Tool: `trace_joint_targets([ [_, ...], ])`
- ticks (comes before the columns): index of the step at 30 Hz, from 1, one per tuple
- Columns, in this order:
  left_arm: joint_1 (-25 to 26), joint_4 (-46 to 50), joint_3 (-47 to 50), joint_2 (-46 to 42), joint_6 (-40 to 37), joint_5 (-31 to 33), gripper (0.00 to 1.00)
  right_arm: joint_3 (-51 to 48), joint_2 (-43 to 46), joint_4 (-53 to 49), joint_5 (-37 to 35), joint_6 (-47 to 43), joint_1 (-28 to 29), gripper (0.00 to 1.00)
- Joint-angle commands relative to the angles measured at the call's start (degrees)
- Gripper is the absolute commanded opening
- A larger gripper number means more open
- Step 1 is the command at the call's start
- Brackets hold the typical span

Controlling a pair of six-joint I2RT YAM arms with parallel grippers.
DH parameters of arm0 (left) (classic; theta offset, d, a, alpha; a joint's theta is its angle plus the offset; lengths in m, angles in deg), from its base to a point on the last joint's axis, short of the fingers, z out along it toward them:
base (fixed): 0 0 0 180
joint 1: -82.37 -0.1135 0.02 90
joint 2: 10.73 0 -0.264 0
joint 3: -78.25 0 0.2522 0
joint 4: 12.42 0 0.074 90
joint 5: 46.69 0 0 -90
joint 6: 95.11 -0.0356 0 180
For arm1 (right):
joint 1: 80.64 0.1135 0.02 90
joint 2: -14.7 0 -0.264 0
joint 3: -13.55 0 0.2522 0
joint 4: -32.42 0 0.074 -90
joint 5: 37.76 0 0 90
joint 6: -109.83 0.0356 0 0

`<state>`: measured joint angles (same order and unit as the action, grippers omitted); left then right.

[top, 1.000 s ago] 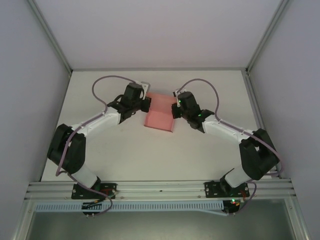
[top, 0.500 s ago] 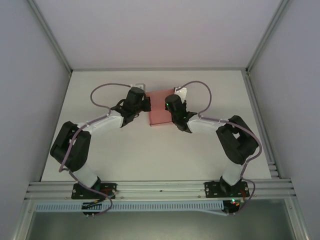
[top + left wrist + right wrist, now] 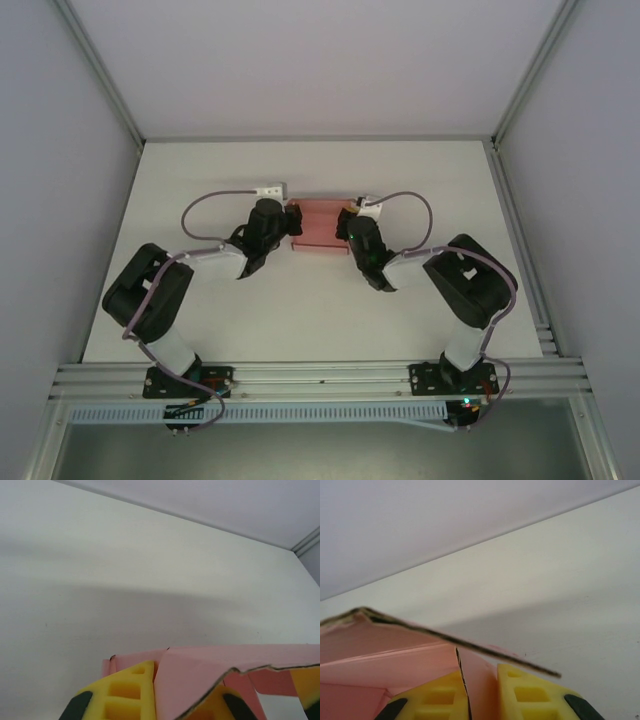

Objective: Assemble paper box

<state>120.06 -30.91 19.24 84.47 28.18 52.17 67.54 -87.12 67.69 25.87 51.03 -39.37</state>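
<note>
The left pincer (image 3: 170, 697), black with yellow moulded pads (image 3: 131, 692), is closed on one end of the pink thin paper box (image 3: 321, 224), a partly folded die-cut sheet whose panel runs up between those pads in the left wrist view; the right pincer (image 3: 478, 692) has a pink flap pinched between its own yellow pads, so it reads as clamped on the opposite end; seen from above, the box lies towards the far middle of the white table (image 3: 300, 310), stretched crosswise between the two pincers, each touching its own end; the sheet looks tented rather than flat, with a raw cut edge rising to a peak in the right wrist view; I judge the step in hand to be folding the panels up into walls, with the box far from finished; the next move calls for bringing the two ends together evenly without tearing the paper, and for one side to let go only once a crease holds.
</note>
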Motion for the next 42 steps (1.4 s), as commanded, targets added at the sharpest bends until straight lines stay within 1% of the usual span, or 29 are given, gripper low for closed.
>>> trace_joint_targets([
  [1,2.86,-5.64,2.01,-0.6,0.78,-5.43,0.0,-1.09,-1.34,3.57,2.5,3.79,2.02,0.18],
  [3,3.38,-4.89,1.64,-0.55,1.37,-4.86,0.0,1.44,-0.47,-0.33,1.0,4.24,3.49,0.18],
  [6,3.77,-4.38,1.21,-0.54,1.86,-4.31,0.0,6.09,0.12,-9.06,-1.03,4.14,4.95,0.18],
  [7,3.91,-4.4,1.14,-0.63,2.05,-4.22,0.0,7.22,0.12,-11.7,-2.0,5.01,5.31,0.18],
  [9,3.97,-4.04,0.41,-0.33,1.41,-4.72,0.0,7.59,-0.28,-13.89,-2.83,6.82,5.43,0.17],
  [11,3.99,-2.45,-0.42,0.36,0.77,-5.17,0.0,7.43,-0.4,-17.25,-4.84,11.57,5.45,0.15],
  [13,4.11,-3.43,0.69,0.72,0.39,-6.3,0.0,5.81,-1.25,-13.9,-3.96,10.55,5.63,0.15],
  [16,4.11,-6.5,3.92,0.04,1.49,-6.81,0.0,2.46,-1.72,-9.66,-3.82,11.63,5.81,0.16],
  [17,4.06,-7.71,5.2,-0.4,1.24,-7.35,0.0,1.12,-1.59,-8.85,-4.68,13.75,5.79,0.16],
  [21,4.43,-8.01,8.44,-2.31,-1.41,-7.41,0.0,-3.34,-1.92,-0.47,-2.83,14.69,5.88,0.16],
  [23,4.45,-7.02,9.26,-3.15,-2.29,-5.78,0.0,-3.27,-1.83,-1.47,-0.86,16.6,5.9,0.16],
  [25,4.46,-5.51,9.41,-3.65,-3.06,-4.84,0.0,-2.34,-1.38,-3.46,1.14,15.48,6.07,0.17],
  [27,4.56,-4.37,9.61,-4.23,-3.95,-4.61,0.0,-2.11,-0.77,-5.55,2.24,11.12,6.27,0.16],
  [31,4.55,-4.06,11.9,-4.69,-5.0,-4.92,0.0,-4.7,1.81,-7.83,1.3,2.8,6.27,0.13],
  [33,4.74,-4.39,13.14,-4.87,-5.35,-5.68,0.0,-6.1,2.98,-9.03,0.99,1.93,6.31,0.13],
  [37,5.09,-4.75,14.75,-6.3,-5.64,-6.99,0.01,-8.82,3.23,-7.19,1.37,-0.17,6.85,0.12],
  [39,5.36,-2.69,14.64,-7.74,-6.48,-6.6,0.06,-9.95,3.73,-6.64,0.37,-0.66,7.15,0.12],
  [40,5.35,-0.29,14.29,-8.65,-6.17,-5.04,0.11,-10.47,4.3,-6.87,-0.31,-0.94,7.33,0.12],
  [41,5.38,2.18,13.73,-9.39,-6.4,-3.87,0.13,-10.63,5.1,-7.72,-1.5,-0.68,7.54,0.11],
  [42,5.36,4.67,13.3,-10.27,-6.99,-2.86,0.17,-10.63,5.85,-8.96,-1.81,-1.05,7.46,0.11],
])
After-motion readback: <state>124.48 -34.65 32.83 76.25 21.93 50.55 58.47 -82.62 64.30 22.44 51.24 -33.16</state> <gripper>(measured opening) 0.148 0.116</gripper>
